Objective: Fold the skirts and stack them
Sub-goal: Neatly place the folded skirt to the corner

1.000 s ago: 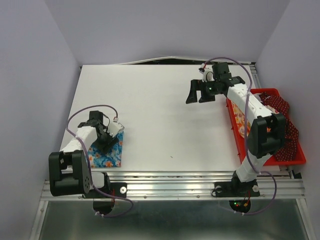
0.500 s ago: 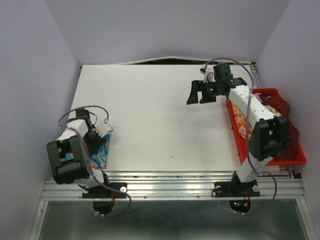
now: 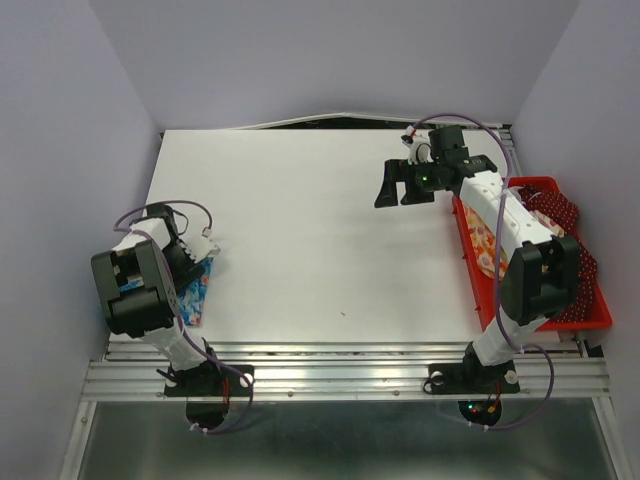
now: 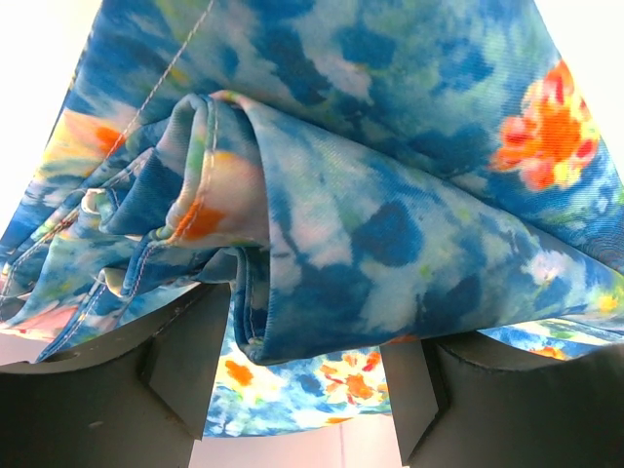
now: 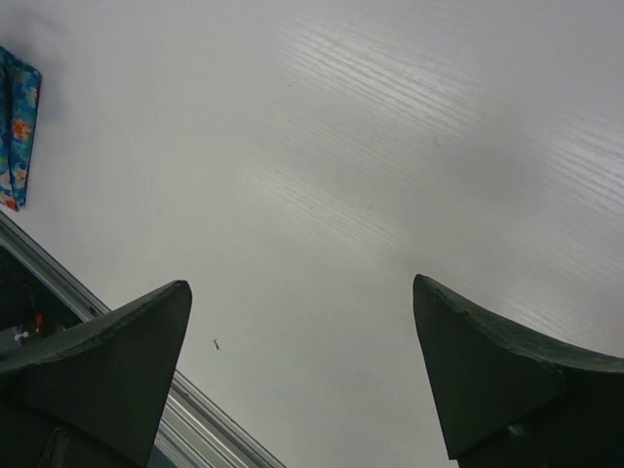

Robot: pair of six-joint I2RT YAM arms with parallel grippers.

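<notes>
The blue flowered skirt [image 4: 390, 195] is folded into a thick bundle, and my left gripper [image 4: 307, 370] is part open around its folded edge, with cloth spanning both fingers. From above, that skirt [image 3: 197, 290] lies at the table's near left corner, mostly under the left gripper [image 3: 190, 262]. My right gripper [image 3: 400, 185] hovers open over the back right of the table, with nothing between its fingers [image 5: 117, 351]. The cream-white skirt with orange flowers [image 3: 482, 240] and the dark red dotted skirt [image 3: 560, 215] lie in the red basket [image 3: 520, 184], partly hidden by the right arm.
The red basket stands along the table's right edge. The white table [image 3: 310, 230] has purple walls on the left, back and right. A metal rail [image 3: 350, 375] runs along the near edge. The blue skirt [image 5: 18, 127] shows far left in the right wrist view.
My left arm has swung left toward the table's left edge, taking the blue skirt with it. The right gripper has barely shifted.
</notes>
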